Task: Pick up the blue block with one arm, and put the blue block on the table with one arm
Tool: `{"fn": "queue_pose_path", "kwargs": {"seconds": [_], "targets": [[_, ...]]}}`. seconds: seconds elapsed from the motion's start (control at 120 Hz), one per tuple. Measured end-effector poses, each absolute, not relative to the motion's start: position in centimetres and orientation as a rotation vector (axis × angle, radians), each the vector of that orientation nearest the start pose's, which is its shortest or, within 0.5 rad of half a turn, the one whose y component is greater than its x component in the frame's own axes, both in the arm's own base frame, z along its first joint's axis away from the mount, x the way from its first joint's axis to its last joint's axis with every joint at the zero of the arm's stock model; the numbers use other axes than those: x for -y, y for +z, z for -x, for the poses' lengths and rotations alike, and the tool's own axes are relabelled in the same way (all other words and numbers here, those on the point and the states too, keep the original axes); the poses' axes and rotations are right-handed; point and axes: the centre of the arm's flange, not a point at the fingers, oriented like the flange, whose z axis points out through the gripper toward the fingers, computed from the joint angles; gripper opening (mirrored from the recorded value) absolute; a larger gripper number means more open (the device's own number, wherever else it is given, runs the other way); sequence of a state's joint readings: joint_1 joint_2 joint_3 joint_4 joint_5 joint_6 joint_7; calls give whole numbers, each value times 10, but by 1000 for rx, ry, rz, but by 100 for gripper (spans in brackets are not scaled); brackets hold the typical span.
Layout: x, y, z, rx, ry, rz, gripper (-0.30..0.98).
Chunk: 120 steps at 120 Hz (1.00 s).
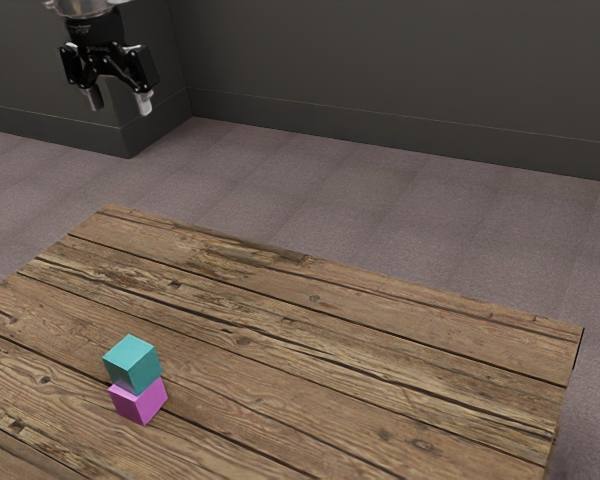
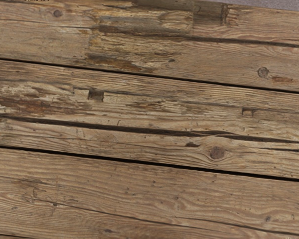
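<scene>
Exterior view high, angled down, farther back, wrist view facing down, nearer, sharing the table (image 1: 330,350)

Free space around stacked blocks (image 1: 135,378)

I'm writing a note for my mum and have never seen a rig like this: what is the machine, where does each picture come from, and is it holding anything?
The machine is a single robot arm, drawn by a simulator, with a black two-finger gripper at its end. The exterior view comes from a camera standing apart from the arm, so you see the gripper and the wooden table together. The wrist view comes from a camera on the arm's own hand, here facing the table's planks.

On the table is a little stack: a blue-green block on top of a pink one. The gripper's fingers stand apart with nothing between them, so it holds nothing.
</scene>
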State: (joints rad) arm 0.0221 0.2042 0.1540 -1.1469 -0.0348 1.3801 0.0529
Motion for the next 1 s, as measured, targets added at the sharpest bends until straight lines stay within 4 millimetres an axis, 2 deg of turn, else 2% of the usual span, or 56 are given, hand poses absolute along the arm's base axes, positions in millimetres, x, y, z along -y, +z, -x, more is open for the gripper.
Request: {"fn": "queue_pose_path", "kwargs": {"seconds": [0.142, 0.15, 0.217, 0.258, 0.317, 0.358, 0.4, 0.442, 0.483, 0.542, 0.617, 0.717, 0.758, 0.783, 0.825, 0.858, 0.908, 1.0], "targets": [[-83, 687, -587, 165, -52, 3140, 69], [-83, 690, -586, 165, -62, 3140, 69], [-74, 755, -557, 139, -256, 3133, 69], [-49, 786, -541, 62, -354, 3136, 69], [-2, 809, -527, -80, -423, 3137, 69], [31, 816, -520, -181, -444, 3136, 69], [55, 820, -514, -260, -453, 3137, 68], [69, 822, -511, -314, -458, 3140, 68], [73, 821, -511, -339, -458, 3147, 68], [66, 812, -521, -328, -438, 3155, 68], [41, 803, -532, -262, -426, 3156, 68], [-24, 753, -557, -44, -271, 3140, 68], [-40, 730, -563, 19, -206, 3132, 69], [-45, 711, -563, 40, -148, 3135, 69], [-52, 667, -565, 69, -20, 3143, 69], [-57, 645, -565, 92, 33, 3141, 69], [-63, 629, -567, 122, 52, 3133, 69], [-64, 618, -576, 140, 0, 3114, 69]]}}
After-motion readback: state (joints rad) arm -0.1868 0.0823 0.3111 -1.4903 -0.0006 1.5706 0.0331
